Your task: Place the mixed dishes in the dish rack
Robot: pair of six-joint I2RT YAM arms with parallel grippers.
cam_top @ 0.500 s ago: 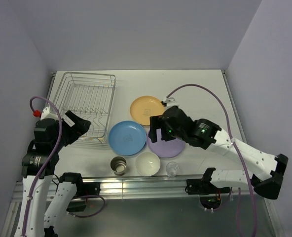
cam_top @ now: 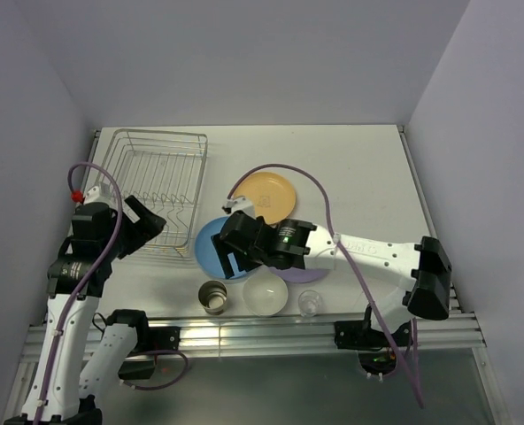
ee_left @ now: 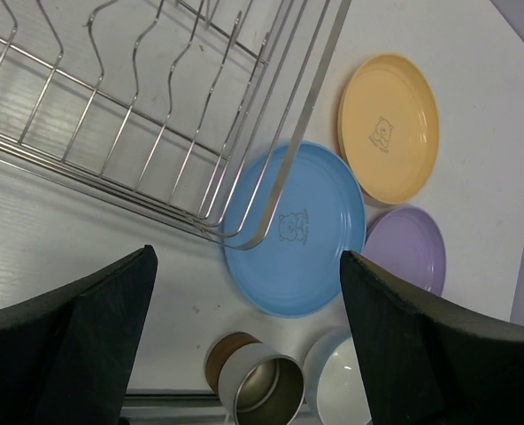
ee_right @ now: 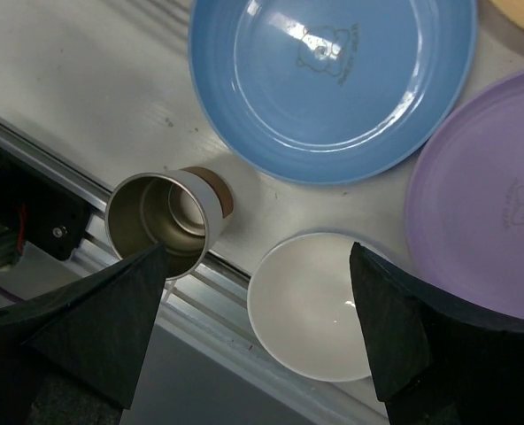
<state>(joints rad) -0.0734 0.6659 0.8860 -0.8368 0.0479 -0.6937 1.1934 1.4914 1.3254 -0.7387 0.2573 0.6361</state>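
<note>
The silver wire dish rack (cam_top: 156, 181) stands at the back left and holds no dishes. The yellow-orange plate (cam_top: 264, 195), blue plate (cam_top: 207, 246) and purple plate (cam_top: 313, 273) lie flat right of it. The silver metal cup (cam_top: 213, 297), white bowl (cam_top: 266, 294) and clear glass (cam_top: 310, 304) stand along the near edge. My right gripper (cam_top: 240, 252) is open and empty, hovering over the blue plate's near edge; its wrist view shows the cup (ee_right: 160, 221) and bowl (ee_right: 311, 305) between its fingers (ee_right: 421, 345). My left gripper (cam_top: 147, 226) is open and empty at the rack's near right corner (ee_left: 244, 235).
White tabletop with a metal rail (cam_top: 244, 332) along the near edge. Grey walls close in on the left, back and right. The right arm's cable (cam_top: 324, 204) arcs over the yellow-orange plate.
My right gripper has swung left from above the purple plate to above the blue plate and bowl. My left gripper has shifted slightly. No dish has moved.
</note>
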